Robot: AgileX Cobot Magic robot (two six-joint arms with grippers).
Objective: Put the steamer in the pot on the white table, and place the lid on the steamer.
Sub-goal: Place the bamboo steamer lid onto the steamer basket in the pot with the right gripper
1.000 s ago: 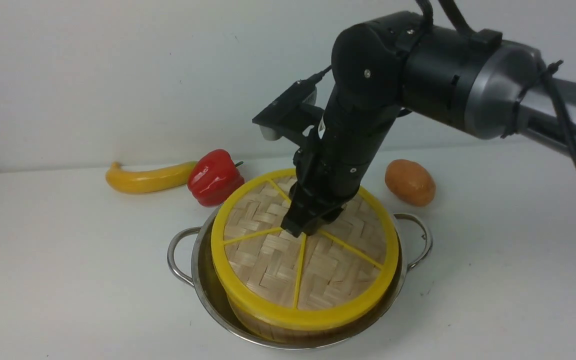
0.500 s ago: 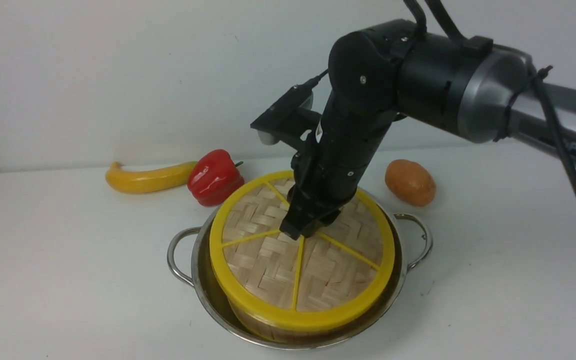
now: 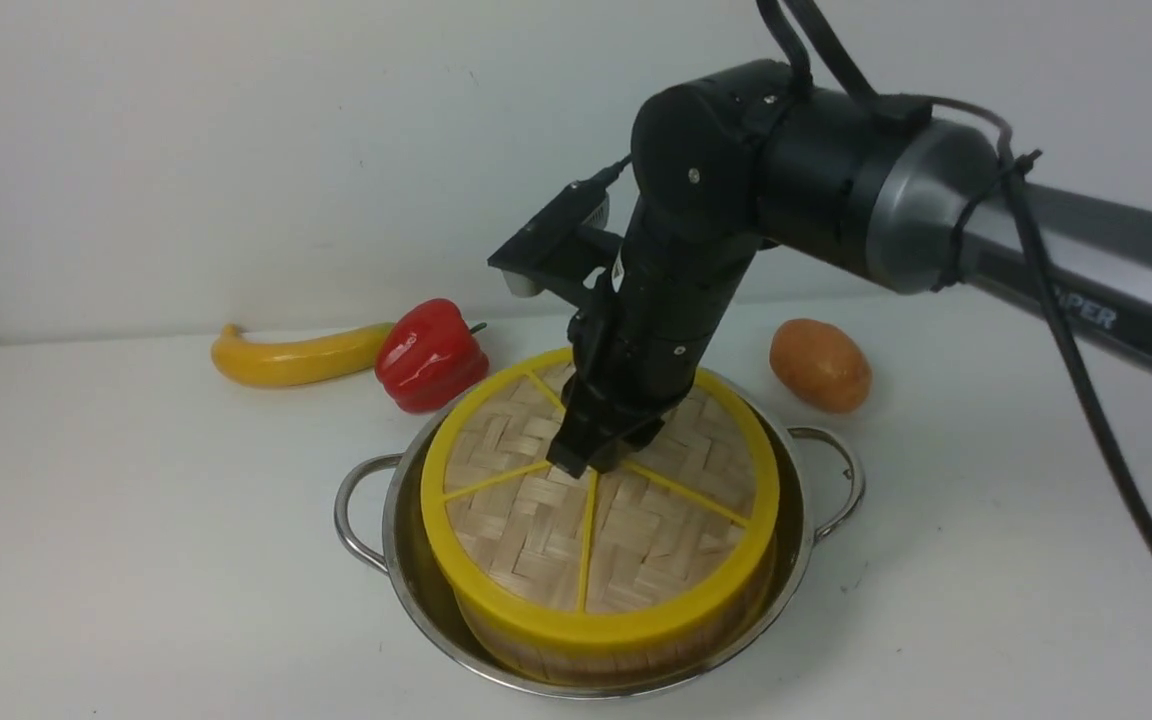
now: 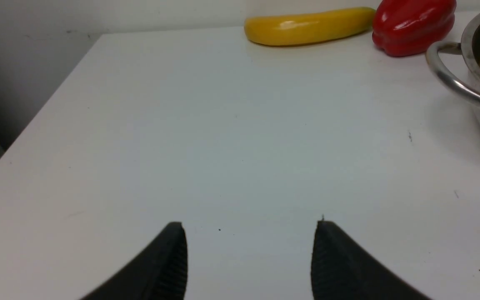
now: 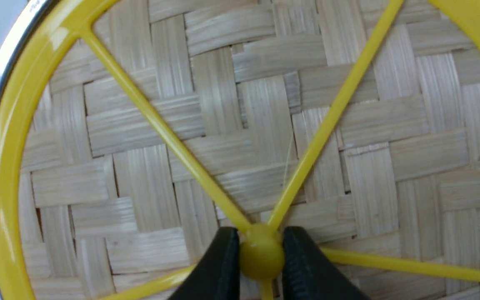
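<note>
Only legible writing: white lettering (image 3: pixel 1088 316) "PER" on the grey forearm of the R arm (image 3: pixel 836 190), w/ the start of the word cut off by a cable. A small white sticker on the black wrist is too small to read. White table (image 3: pixel 136 520) is matte and plain w/ a few tiny dark specks. The wall (image 3: pixel 236 130) behind is bare, pale grey-white. In the L wrist view a darker grey zone lies beyond the table's edge. Pot (image 3: pixel 406 570), shiny steel w/ two looped handles, stands mid-table. Steamer (image 3: pixel 616 655) sits inside it, its bamboo side showing at the near edge under the lid (image 3: pixel 536 520), which covers the steamer's top. R gripper (image 3: pixel 588 458) reaches down onto the lid's centre. The R wrist view shows both black fingers (image 5: pixel 219 266) pinched on the small yellow knob (image 5: pixel 261 256) where the spokes meet, touching it on both sides, so it's clamped on the lid. L gripper (image 4: pixel 249 228) is out of the front view. Its own cam shows the jaws spread wide, nothing btwn them, bare table below and one pot handle near. At the back: a yellow banana (image 3: pixel 301 357) just beside a red bell pepper (image 3: pixel 429 355), the pepper close behind the pot's left rim. A potato (image 3: pixel 820 365) lies behind the pot's right side, apart from it.
</note>
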